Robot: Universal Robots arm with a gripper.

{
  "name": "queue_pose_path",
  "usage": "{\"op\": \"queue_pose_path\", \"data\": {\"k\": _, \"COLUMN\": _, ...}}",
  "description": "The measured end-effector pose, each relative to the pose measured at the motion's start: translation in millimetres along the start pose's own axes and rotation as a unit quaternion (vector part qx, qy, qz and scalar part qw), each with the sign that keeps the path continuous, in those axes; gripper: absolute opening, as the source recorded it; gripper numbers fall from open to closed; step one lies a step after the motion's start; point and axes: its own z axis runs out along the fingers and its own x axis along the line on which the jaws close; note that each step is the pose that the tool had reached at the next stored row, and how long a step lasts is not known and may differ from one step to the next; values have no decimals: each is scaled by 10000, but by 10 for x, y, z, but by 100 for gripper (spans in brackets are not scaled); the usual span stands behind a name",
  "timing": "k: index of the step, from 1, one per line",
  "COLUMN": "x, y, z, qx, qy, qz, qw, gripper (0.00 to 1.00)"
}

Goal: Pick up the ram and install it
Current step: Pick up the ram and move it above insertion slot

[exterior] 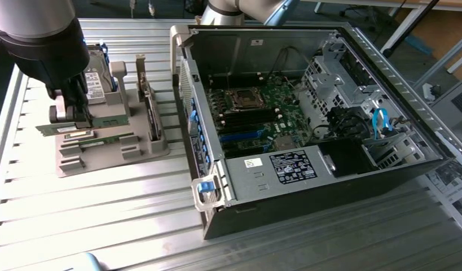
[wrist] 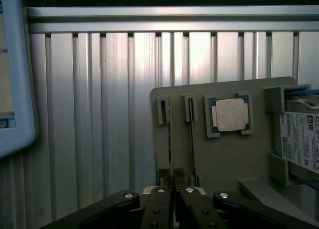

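Note:
The ram [exterior: 102, 122] is a thin green stick held level just above the grey parts holder [exterior: 144, 151] at the exterior view's left. My gripper [exterior: 71, 119] is shut on it near its middle. In the wrist view the ram [wrist: 171, 139] shows edge-on as a thin line running up from between my closed fingertips, with my gripper [wrist: 172, 189] over the holder's [wrist: 224, 159] slot. A second green stick [exterior: 102, 140] lies in the holder beside it, and its edge [wrist: 192, 139] sits in the neighbouring slot.
An open computer case [exterior: 291, 169] lies at the exterior view's right, its motherboard [exterior: 253, 113] and black memory slots [exterior: 250, 119] exposed. The holder also carries a silver processor chip [wrist: 230, 114] and a labelled hard drive [wrist: 301, 139]. A white panel [wrist: 10, 69] stands beside the slatted metal table [exterior: 88, 214].

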Motion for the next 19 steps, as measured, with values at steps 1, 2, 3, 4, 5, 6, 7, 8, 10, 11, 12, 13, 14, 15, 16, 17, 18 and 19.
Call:
{"op": "queue_pose_path", "data": {"k": 1, "x": 0, "y": 0, "z": 0, "qx": 0, "qy": 0, "qz": 0, "qw": 10000, "gripper": 14}}
{"op": "queue_pose_path", "data": {"k": 2, "x": 0, "y": 0, "z": 0, "qx": 0, "qy": 2, "qz": 0, "qw": 10000, "gripper": 14}}
{"op": "queue_pose_path", "data": {"k": 3, "x": 0, "y": 0, "z": 0, "qx": 0, "qy": 5, "qz": 0, "qw": 10000, "gripper": 14}}
{"op": "queue_pose_path", "data": {"k": 4, "x": 0, "y": 0, "z": 0, "qx": 0, "qy": 10, "qz": 0, "qw": 10000, "gripper": 14}}
{"op": "queue_pose_path", "data": {"k": 5, "x": 0, "y": 0, "z": 0, "qx": 0, "qy": 12, "qz": 0, "qw": 10000, "gripper": 14}}
{"op": "queue_pose_path", "data": {"k": 6, "x": 0, "y": 0, "z": 0, "qx": 0, "qy": 13, "qz": 1, "qw": 10000, "gripper": 14}}
{"op": "queue_pose_path", "data": {"k": 7, "x": 0, "y": 0, "z": 1, "qx": 1, "qy": 19, "qz": 0, "qw": 10000, "gripper": 14}}
{"op": "queue_pose_path", "data": {"k": 8, "x": 0, "y": 0, "z": 2, "qx": 0, "qy": 22, "qz": 0, "qw": 10000, "gripper": 14}}
{"op": "queue_pose_path", "data": {"k": 10, "x": -1, "y": 2, "z": 3, "qx": 1, "qy": 49, "qz": 1, "qw": 10000, "gripper": 14}}
{"op": "queue_pose_path", "data": {"k": 11, "x": -2, "y": 4, "z": 3, "qx": 1, "qy": 56, "qz": 1, "qw": 10000, "gripper": 14}}
{"op": "queue_pose_path", "data": {"k": 12, "x": -2, "y": 4, "z": 3, "qx": 1, "qy": 56, "qz": 1, "qw": 10000, "gripper": 14}}
{"op": "queue_pose_path", "data": {"k": 13, "x": 1, "y": 3, "z": 1, "qx": -1, "qy": 57, "qz": 0, "qw": 10000, "gripper": 14}}
{"op": "queue_pose_path", "data": {"k": 14, "x": 3, "y": 2, "z": 2, "qx": 0, "qy": 56, "qz": 1, "qw": 10000, "gripper": 14}}
{"op": "queue_pose_path", "data": {"k": 15, "x": 1, "y": 5, "z": 3, "qx": 1, "qy": 59, "qz": 6, "qw": 10000, "gripper": 14}}
{"op": "queue_pose_path", "data": {"k": 16, "x": 0, "y": 6, "z": 4, "qx": 1, "qy": 66, "qz": 7, "qw": 10000, "gripper": 14}}
{"op": "queue_pose_path", "data": {"k": 17, "x": 0, "y": 7, "z": 3, "qx": 1, "qy": 69, "qz": 6, "qw": 10000, "gripper": 14}}
{"op": "queue_pose_path", "data": {"k": 18, "x": -1, "y": 12, "z": 4, "qx": 1, "qy": 70, "qz": 10, "qw": 10000, "gripper": 14}}
{"op": "queue_pose_path", "data": {"k": 19, "x": -2, "y": 12, "z": 4, "qx": 1, "qy": 71, "qz": 11, "qw": 10000, "gripper": 14}}
